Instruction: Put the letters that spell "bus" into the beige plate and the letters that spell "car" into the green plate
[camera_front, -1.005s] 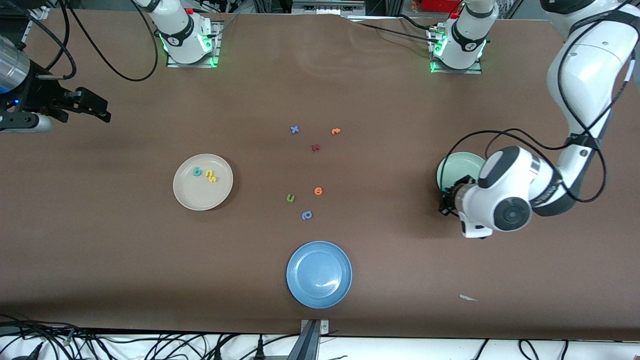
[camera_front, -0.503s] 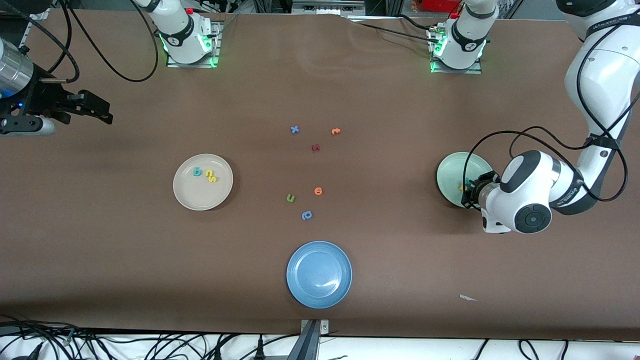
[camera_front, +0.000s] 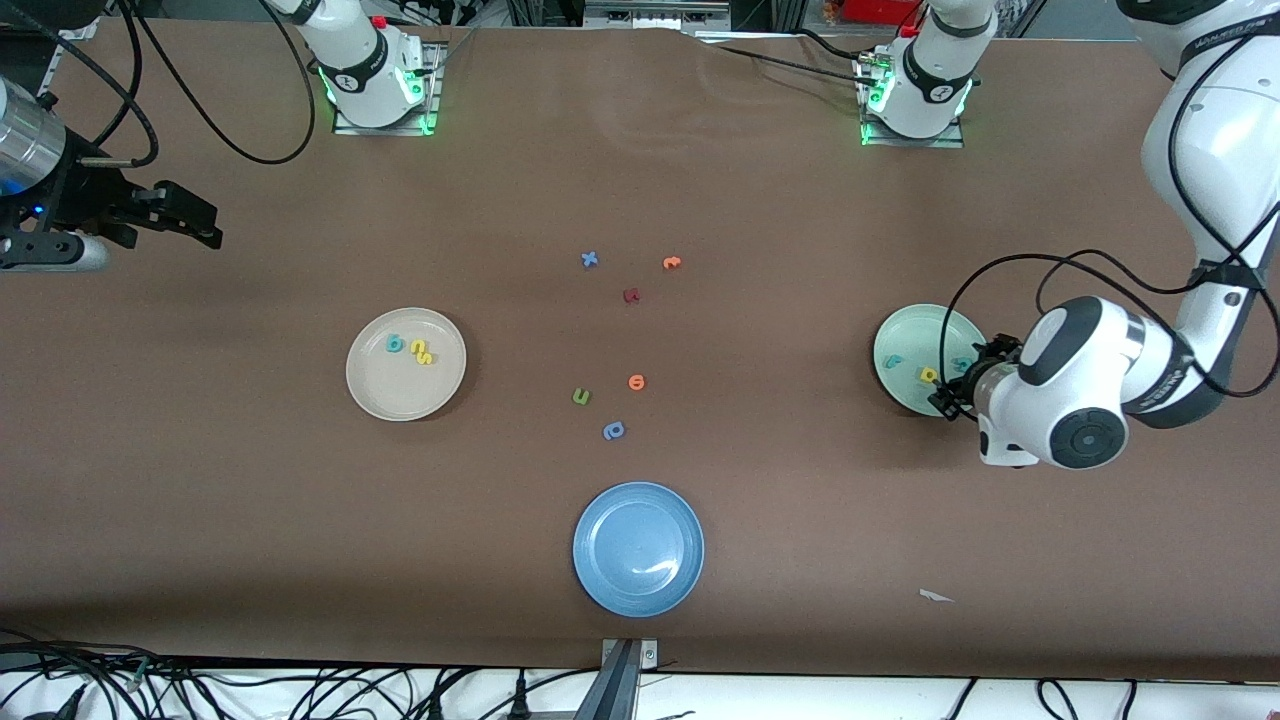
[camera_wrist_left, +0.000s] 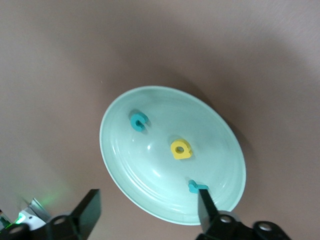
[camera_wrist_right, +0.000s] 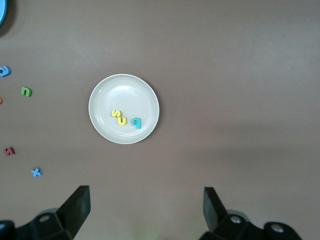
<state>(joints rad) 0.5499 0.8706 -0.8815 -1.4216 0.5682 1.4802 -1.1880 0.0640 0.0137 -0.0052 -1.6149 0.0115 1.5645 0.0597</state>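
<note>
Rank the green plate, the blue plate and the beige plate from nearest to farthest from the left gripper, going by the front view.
From the left gripper:
1. green plate, right under it.
2. blue plate, mid-table, nearest the front camera.
3. beige plate, toward the right arm's end.

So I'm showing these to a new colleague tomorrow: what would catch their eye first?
Probably the left end effector standing open over the green plate at the left arm's end of the table, with a teal c, yellow a and teal r lying in it. Next, the beige plate toward the right arm's end, holding the b, u and s. The right end effector waits open off to the side of that plate.
</note>
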